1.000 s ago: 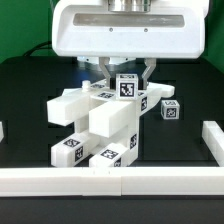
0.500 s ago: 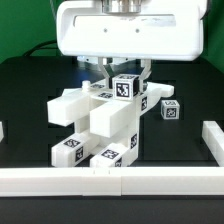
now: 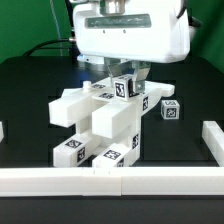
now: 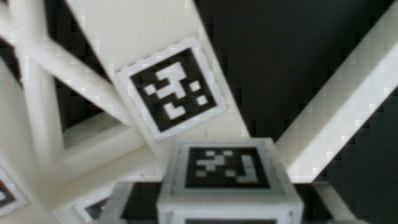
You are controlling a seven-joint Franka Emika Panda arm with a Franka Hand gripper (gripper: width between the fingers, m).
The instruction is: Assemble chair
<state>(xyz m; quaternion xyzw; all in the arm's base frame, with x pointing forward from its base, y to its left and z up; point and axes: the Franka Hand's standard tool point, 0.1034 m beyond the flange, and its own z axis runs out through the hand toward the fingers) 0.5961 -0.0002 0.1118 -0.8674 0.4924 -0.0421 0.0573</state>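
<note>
As the gripper point(image 3: 126, 76) is clenched on a small tagged block point(image 3: 125, 88) over the half-built chair point(image 3: 100, 125), that block probably needs holding upright and square while it is seated.

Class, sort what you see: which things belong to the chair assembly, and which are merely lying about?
Belong to the job:
part-built chair
small tagged block, held in the gripper
tagged cube at the exterior view's right

Lying about:
white border rails
black table

The chair parts point(image 3: 100, 125) and the uppermost block point(image 3: 124, 88) are matte white with black-and-white square tags point(image 3: 70, 152), the table point(image 3: 30, 85) black, the border rails point(image 3: 110, 182) white.
</note>
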